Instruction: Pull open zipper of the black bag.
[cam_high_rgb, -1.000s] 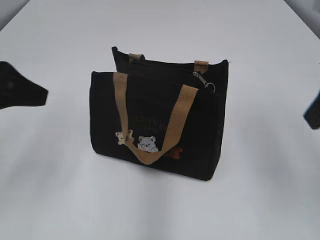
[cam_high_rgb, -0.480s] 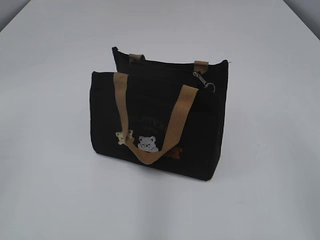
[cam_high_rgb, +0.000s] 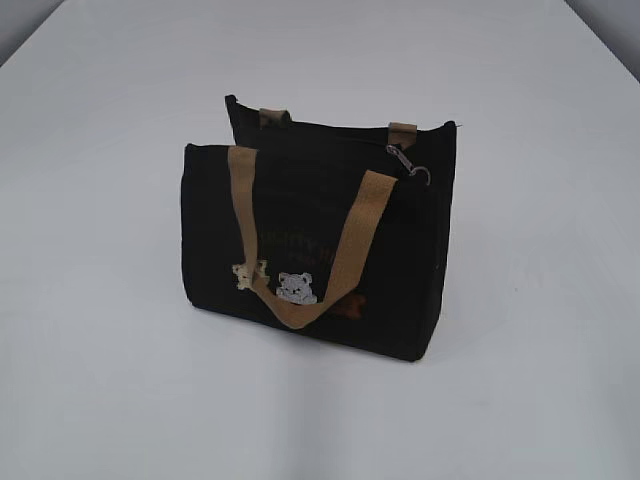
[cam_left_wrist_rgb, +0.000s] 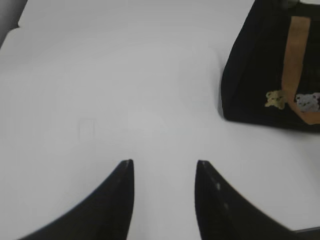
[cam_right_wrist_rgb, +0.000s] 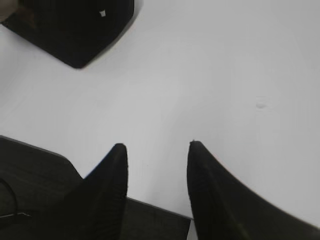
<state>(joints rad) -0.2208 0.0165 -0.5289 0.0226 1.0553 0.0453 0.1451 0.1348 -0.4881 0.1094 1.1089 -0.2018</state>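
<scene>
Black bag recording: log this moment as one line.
black bag: upright on table | zipper: pull at right end | left gripper: open, empty | right gripper: open, empty

No arm is seen in the exterior view. In the left wrist view the left gripper (cam_left_wrist_rgb: 163, 167) is held over the table with its two dark fingers (cam_left_wrist_rgb: 117, 200) apart, and nothing is gripped between them. In the right wrist view the right gripper (cam_right_wrist_rgb: 156, 149) is held the same way, fingers (cam_right_wrist_rgb: 107, 190) parted, nothing between.
</scene>
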